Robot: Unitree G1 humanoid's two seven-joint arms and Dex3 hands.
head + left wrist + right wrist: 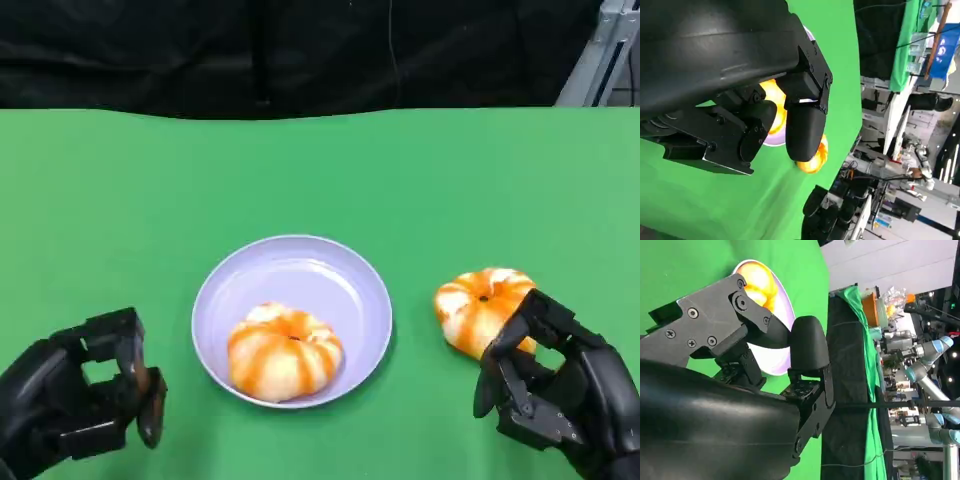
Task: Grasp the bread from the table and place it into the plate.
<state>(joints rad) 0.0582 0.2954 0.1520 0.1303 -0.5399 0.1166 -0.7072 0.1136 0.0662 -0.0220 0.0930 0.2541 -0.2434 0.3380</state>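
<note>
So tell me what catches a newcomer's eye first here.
Two orange-striped buns on the green table: one bun lies in the pale plate at the centre, the other bun on the cloth to its right. The right robot hand is at that second bun, and the left robot hand holds nothing.

two breads [285,352] [482,307], one plate [330,272]

The left hand [85,395] sits low on the robot's left, closed and holding nothing. The right hand [555,395] likewise holds nothing, fingers nearly closed.
</note>
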